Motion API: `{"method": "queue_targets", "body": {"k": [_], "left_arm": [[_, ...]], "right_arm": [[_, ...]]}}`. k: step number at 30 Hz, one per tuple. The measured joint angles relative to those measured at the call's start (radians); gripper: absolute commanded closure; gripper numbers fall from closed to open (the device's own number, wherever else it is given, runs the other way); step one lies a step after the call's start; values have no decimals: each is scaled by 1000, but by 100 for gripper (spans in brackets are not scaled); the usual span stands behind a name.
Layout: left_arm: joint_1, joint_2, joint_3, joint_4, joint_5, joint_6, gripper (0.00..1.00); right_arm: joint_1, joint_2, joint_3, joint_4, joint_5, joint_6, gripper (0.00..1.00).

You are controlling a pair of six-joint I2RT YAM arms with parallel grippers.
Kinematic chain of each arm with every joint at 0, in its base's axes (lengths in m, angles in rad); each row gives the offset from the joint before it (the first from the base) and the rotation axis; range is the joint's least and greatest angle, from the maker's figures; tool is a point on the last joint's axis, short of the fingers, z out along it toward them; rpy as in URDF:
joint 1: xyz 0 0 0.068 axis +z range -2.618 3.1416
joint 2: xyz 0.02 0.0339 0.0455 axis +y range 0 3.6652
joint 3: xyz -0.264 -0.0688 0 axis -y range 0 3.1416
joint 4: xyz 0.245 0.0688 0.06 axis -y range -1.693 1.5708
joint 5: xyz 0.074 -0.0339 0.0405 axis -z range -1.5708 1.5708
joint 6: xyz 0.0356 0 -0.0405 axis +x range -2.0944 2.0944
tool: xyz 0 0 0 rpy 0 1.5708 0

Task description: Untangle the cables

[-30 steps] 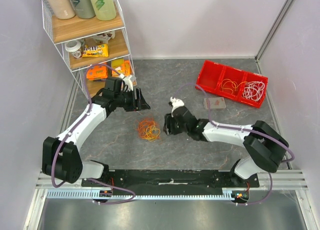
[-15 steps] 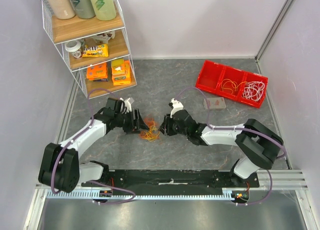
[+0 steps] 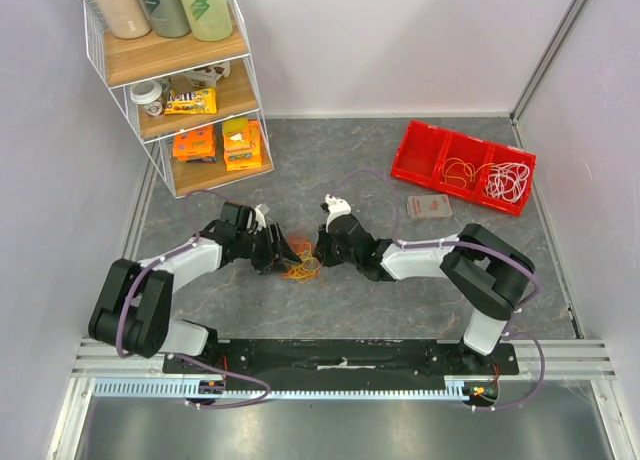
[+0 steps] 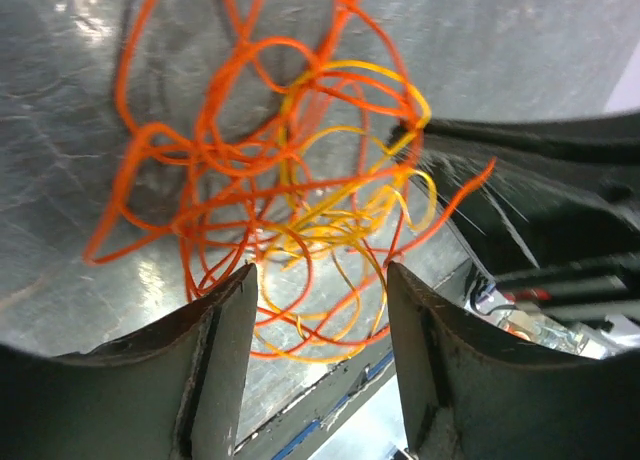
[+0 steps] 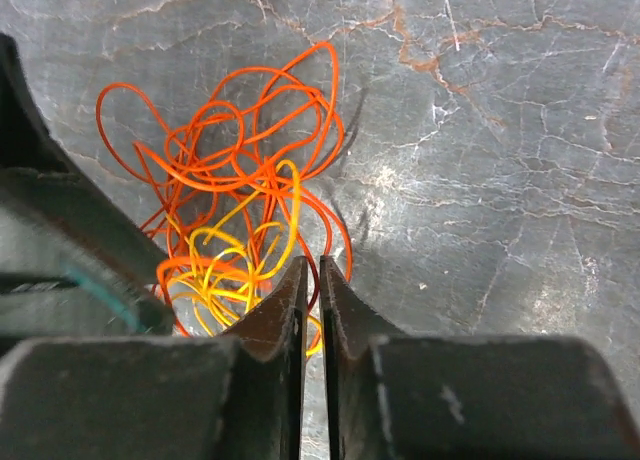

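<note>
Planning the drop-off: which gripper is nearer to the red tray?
Right. The right gripper is beside the cables, toward the red tray; the left gripper, on their opposite side.

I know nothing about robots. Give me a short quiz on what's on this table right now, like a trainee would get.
1. True or false: the left gripper stands open at the tangle of cables.
2. Which colours make up that tangle? A) orange and yellow B) blue and green C) black and grey
3. Fill in: seen from above, the white coil lies in the ___ end compartment of the red tray.

Key: 1 true; 2 A; 3 right.
</note>
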Motion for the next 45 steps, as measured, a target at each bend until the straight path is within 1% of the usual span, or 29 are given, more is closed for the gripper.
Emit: {"method": "queue_targets", "body": {"k": [3, 5, 6, 8, 10, 13, 17, 18, 23, 27, 32, 35, 39, 42, 45], "left_arm": [[0, 70, -3, 15, -23, -20, 59], [0, 106, -4, 16, -39, -33, 62], [0, 122, -5, 20, -39, -42, 63], [0, 131, -9, 33, -35, -60, 67], [0, 131, -17, 51, -39, -68, 71], [3, 131, -29, 64, -40, -74, 78], [16, 131, -42, 74, -39, -75, 85], [21, 131, -46, 78, -35, -75, 85], [56, 117, -74, 96, -16, -75, 87], [82, 87, -88, 84, -27, -75, 90], [99, 68, -88, 58, -44, -75, 92], [102, 54, -88, 41, -48, -75, 96], [117, 10, -88, 6, -69, -71, 98], [140, -34, -86, -30, -85, -64, 98], [185, -114, -84, -91, -116, -56, 99]], "right_arm": [[19, 1, 11, -33, 22, -15, 99], [39, -13, 20, -76, 50, -26, 100], [50, -37, 21, -111, 66, -33, 100], [66, -111, 21, -175, 97, -43, 100], [84, -238, 21, -243, 135, -58, 100], [93, -476, 37, -338, 199, -86, 100], [93, -763, 131, -466, 326, -134, 100], [93, -823, 158, -495, 360, -146, 100], [93, -1070, 256, -647, 536, -204, 100], [92, -1209, 299, -727, 640, -227, 100], [92, -1363, 320, -772, 703, -245, 100], [92, -1419, 330, -775, 709, -263, 100], [92, -1447, 360, -773, 697, -307, 100], [92, -1450, 389, -757, 658, -354, 100], [92, -1451, 417, -731, 614, -397, 100]]}}
